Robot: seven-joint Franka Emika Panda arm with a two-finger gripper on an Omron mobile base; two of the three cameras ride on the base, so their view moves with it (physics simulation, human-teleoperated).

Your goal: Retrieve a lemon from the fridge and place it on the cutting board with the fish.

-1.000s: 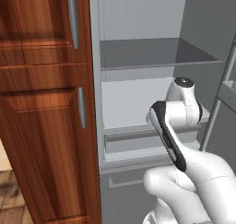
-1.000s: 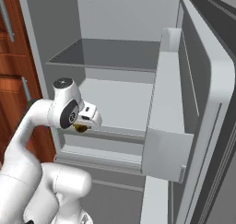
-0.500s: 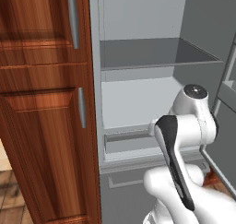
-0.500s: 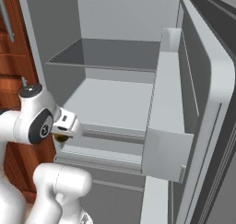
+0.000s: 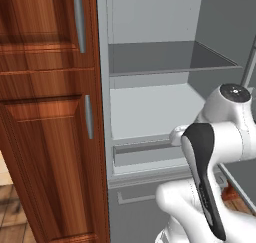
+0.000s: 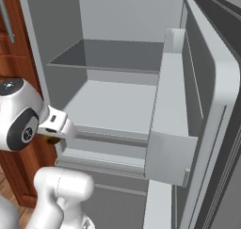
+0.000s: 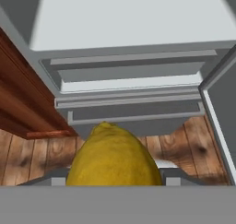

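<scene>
The yellow lemon sits big and close at the bottom of the hand view, with my gripper shut on it. In the right base view the gripper hangs just outside the fridge's left front corner, at the height of the lower drawer. The grey fridge stands open, with bare white shelves and its drawer below. In the left base view my own forearm covers the hand. The cutting board and the fish are out of view.
Reddish-brown wooden cabinets stand close on the fridge's left. The open fridge door with its white bin reaches out on the right. Wooden floor lies below the hand.
The arm has drawn back out of the fridge and sunk lower, carrying the lemon from over the shelf to the fridge's left front corner.
</scene>
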